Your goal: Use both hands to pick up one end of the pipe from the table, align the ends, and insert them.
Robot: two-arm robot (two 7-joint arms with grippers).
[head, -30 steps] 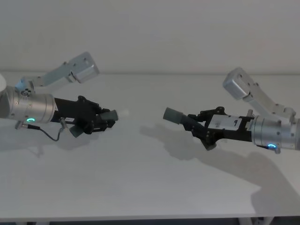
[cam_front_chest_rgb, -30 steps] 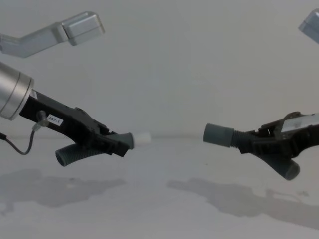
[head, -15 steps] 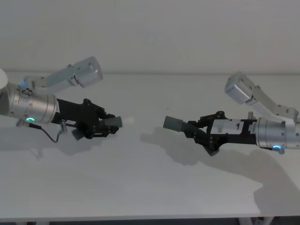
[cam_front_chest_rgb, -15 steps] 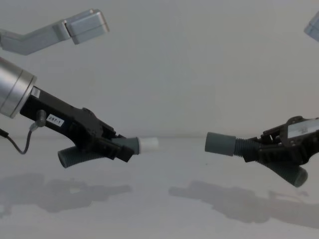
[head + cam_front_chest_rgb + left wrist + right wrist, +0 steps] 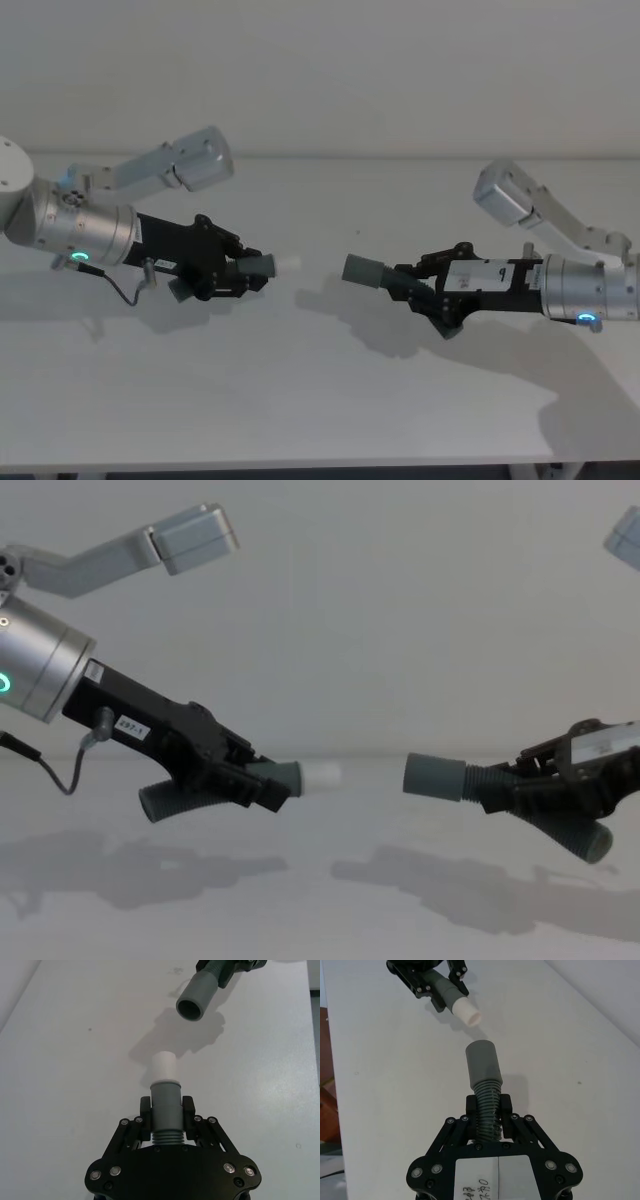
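Left gripper (image 5: 240, 277), left of centre in the head view: its black fingers (image 5: 145, 1110) are closed on the smooth collar of the left pipe piece (image 5: 262, 266). This dark-grey tube carries a smooth collar ending in a narrower pale tip (image 5: 323, 776) that points toward mid-frame; its bent tail (image 5: 165, 801) hangs below and behind the gripper in the chest view.

Right gripper (image 5: 412, 287), right of centre in the head view: its fingers (image 5: 471, 1107) are clamped on the corrugated neck of the right pipe piece (image 5: 364, 271). The wide grey collar (image 5: 434, 776) projects ahead of the fingers with its open mouth (image 5: 191, 1009) facing the pale tip; the bent tail (image 5: 585, 839) slants down toward the lower right of the chest view.

The two ends face each other at nearly equal height near mid-frame, apart, with a clear gap between them. Both pieces are held above the bench (image 5: 300, 400), whose matte white-grey surface carries their shadows. Silver cylindrical arms extend to the frame edges, each with a glowing ring, green on the left and blue on the right. A plain pale wall (image 5: 320, 70) rises behind the bench.
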